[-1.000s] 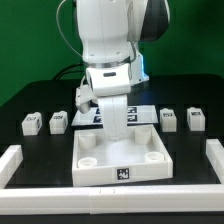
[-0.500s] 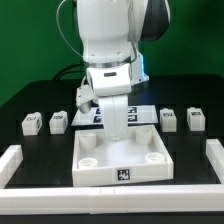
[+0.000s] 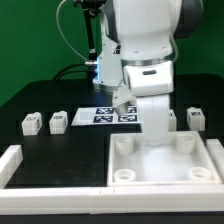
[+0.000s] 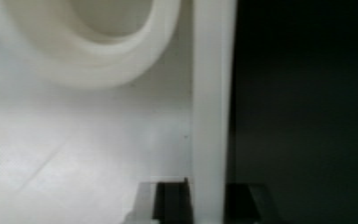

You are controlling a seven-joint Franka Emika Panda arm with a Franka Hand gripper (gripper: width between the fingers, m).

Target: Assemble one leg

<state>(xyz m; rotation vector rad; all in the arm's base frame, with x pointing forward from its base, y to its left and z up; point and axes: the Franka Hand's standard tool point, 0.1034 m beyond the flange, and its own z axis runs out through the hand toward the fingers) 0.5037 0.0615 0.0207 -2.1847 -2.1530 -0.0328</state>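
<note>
Four legs are lying loose on the black table (image 3: 60, 145) in the exterior view: one leg (image 3: 32, 122) and a second leg (image 3: 58, 121) at the middle left of the frame, and a third and a fourth leg (image 3: 197, 117) at the middle right. None of them is being held.

The gripper (image 4: 208, 204) is working on the large square tray (image 3: 160, 178) at the lower right instead. In the wrist view its dark fingers (image 4: 169, 203) are sitting on either side of the tray's raised rim with no gap showing, so it is apparently clamping that rim.

Judging by this, the step in hand is placing the tray, and the leg work is not yet begun. The next move is probably calling for letting go of the rim, rising clear, travelling to one of the loose legs and bringing it over a round corner socket (image 4: 114, 30).

The arm is covering the space just beside the right-hand leg, so the fourth leg can only partly be made out. It is also partly covering the marker board (image 3: 105, 114). The fingertips are not showing in the exterior view. The wrist view is blurring at close range and is showing no leg at all.
</note>
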